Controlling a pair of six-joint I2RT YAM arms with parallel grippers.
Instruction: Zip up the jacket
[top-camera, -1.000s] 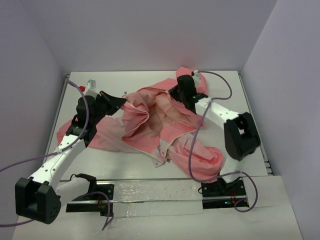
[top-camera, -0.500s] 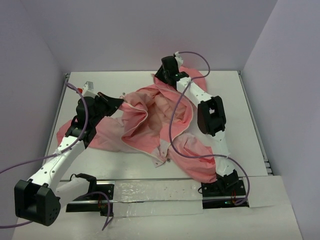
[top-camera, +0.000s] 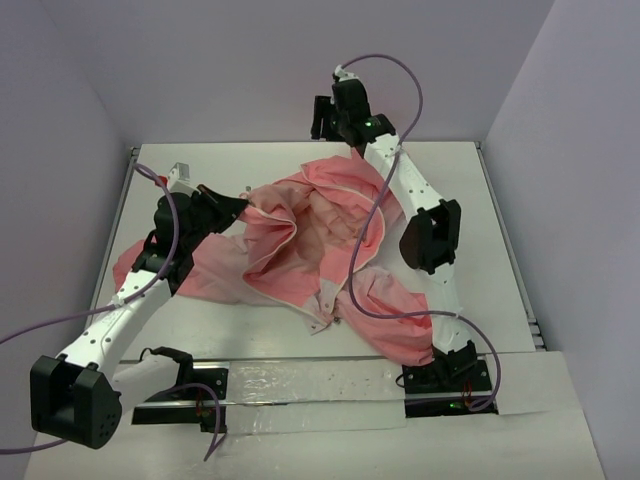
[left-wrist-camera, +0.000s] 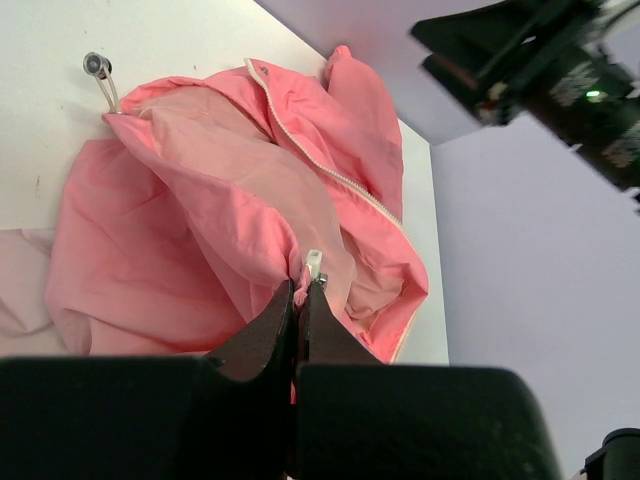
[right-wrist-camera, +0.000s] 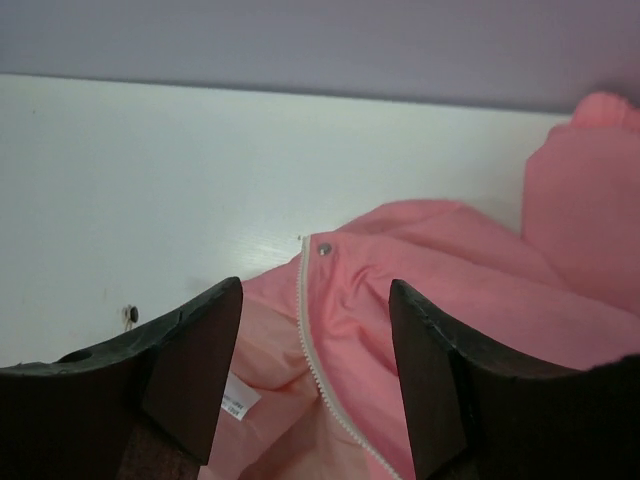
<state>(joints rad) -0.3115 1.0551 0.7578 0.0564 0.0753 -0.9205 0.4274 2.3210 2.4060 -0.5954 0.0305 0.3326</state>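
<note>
Jacket (top-camera: 310, 240) lies open and crumpled mid-bench (top-camera: 490, 260). Its zipper edge (right-wrist-camera: 301, 300) runs from the far collar corner toward the near hem. Left arm's (top-camera: 130, 290) jaws are pressed together, pinching jacket fabric beside a white zipper piece (left-wrist-camera: 314, 264). Right arm's (top-camera: 395, 175) jaws are spread above the far corner, with the snap (right-wrist-camera: 323, 249) between them. Its purple cable (top-camera: 352, 260) drapes across the fabric, a possible snag.

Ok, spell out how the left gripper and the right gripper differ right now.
The left gripper is shut, pinching the jacket at its zipper edge, while the right gripper is open with nothing between its fingers. The left gripper holds up the jacket's left side, whereas the right gripper hovers over the jacket's far edge, above one end of the zipper. Both have dark fingers and face the jacket.
</note>
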